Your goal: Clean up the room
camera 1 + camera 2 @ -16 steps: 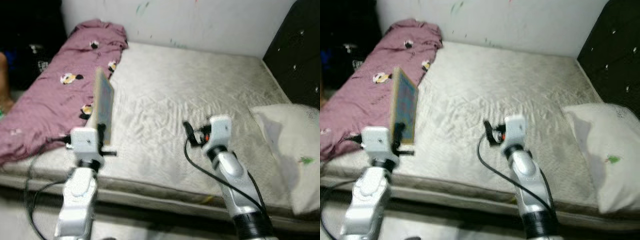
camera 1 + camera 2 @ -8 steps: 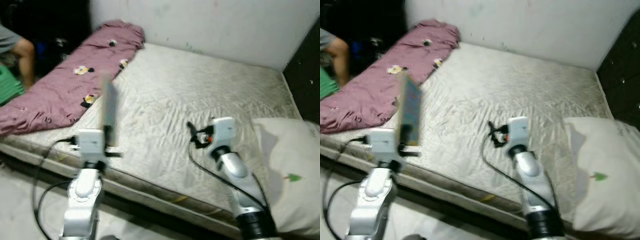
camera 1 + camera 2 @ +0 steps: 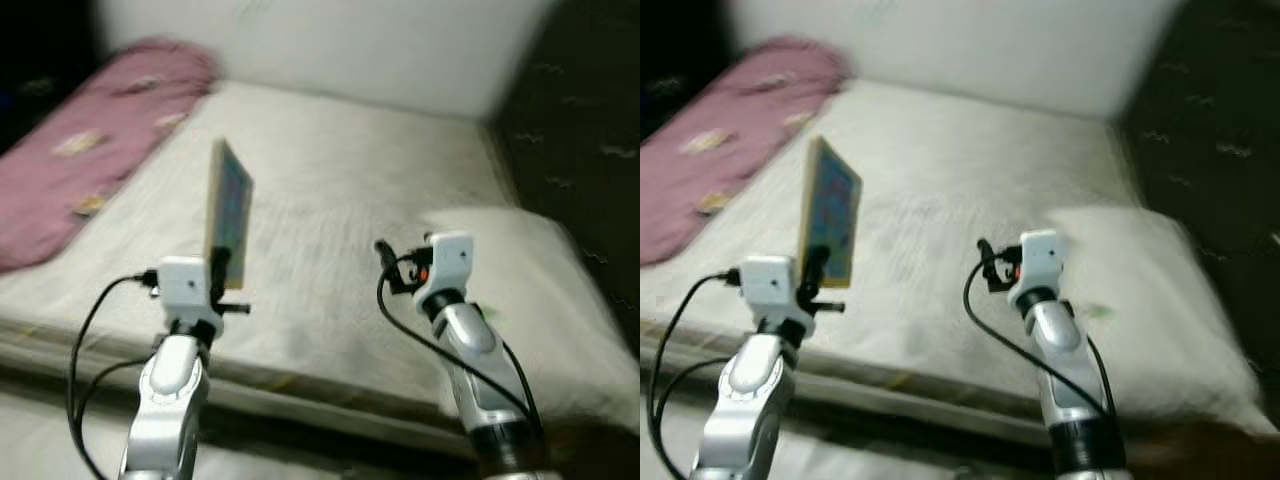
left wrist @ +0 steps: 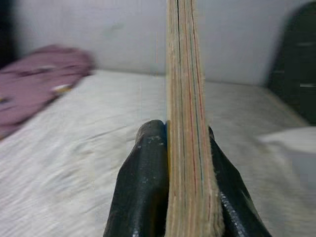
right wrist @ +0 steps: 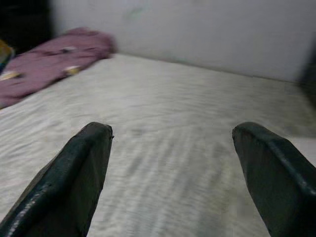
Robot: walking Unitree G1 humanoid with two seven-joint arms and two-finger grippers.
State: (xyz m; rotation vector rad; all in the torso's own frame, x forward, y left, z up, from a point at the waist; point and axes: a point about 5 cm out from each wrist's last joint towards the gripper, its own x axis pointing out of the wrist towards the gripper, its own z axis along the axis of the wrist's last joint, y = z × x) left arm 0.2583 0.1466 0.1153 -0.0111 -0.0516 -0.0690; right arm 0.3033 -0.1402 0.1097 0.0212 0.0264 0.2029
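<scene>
A thin flat book (image 3: 228, 210) with a pale cover and blue face stands upright on edge above the near side of the bed, and my left gripper (image 3: 218, 270) is shut on its lower edge. In the left wrist view the black fingers (image 4: 145, 168) press both sides of the book's layered edge (image 4: 185, 123). My right gripper (image 5: 175, 131) is open with nothing between its fingers, held over the middle of the mattress (image 3: 330, 170); its arm (image 3: 450, 300) reaches in from the lower right.
A crumpled purple blanket (image 3: 90, 150) lies along the bed's left side. A white pillow (image 3: 530, 290) rests at the right edge. Dark furniture (image 3: 580, 130) rises at the right and a white wall (image 3: 330, 40) stands behind. The picture is blurred.
The whole view has swung to the right, so the blanket sits further left and the person at the left edge has gone out of frame. The book stays held upright.
</scene>
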